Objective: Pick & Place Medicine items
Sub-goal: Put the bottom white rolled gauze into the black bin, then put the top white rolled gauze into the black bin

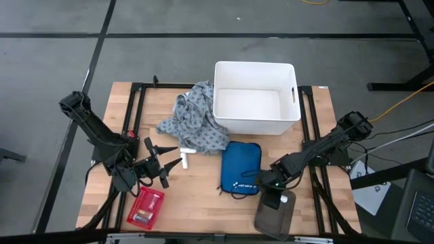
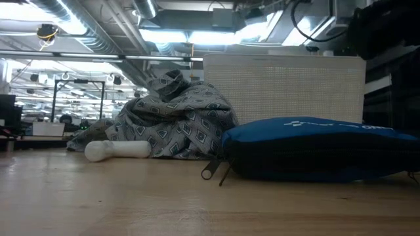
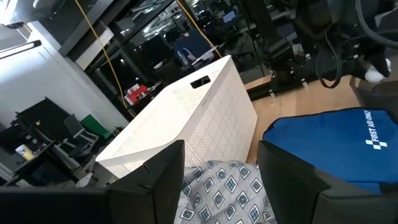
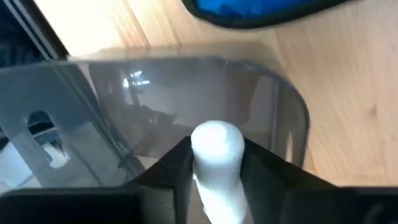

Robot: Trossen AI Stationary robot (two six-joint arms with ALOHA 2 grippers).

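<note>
Medicine items show in two places. Two white bottles lie on their sides on the table [image 1: 196, 203], touching the near edge of the grey cloth [image 1: 193, 122]; in the low view they rest just left of the cloth's folds. A third white bottle [image 4: 216, 163] sits between the fingers [image 4: 168, 171] of the right gripper [image 1: 282, 197], over the smoky clear tray [image 1: 274, 215] at the table's near edge, right of the blue pouch [image 1: 241, 168]. Both fingers lie against the bottle's sides, so the claw looks narrowed on it; whether the grip is firm I cannot tell.

Seen from above, the right arm reaches in from the table's right side, stretched low and diagonally toward the tray, its wrist pointed down at the tray's rim.

The left arm comes from the left edge, elbow bent, forearm low. The left gripper [image 1: 161, 165] hovers just left of the lying bottles and below the cloth, fingers spread wide and empty. Its wrist view looks between the parted fingers [image 3: 163, 180] at the cloth, the white bin [image 3: 186, 118] behind it and the pouch beside it.

A red basket stands near the left gripper, toward the table's near edge. The bin stands at the far side, touching the cloth.
</note>
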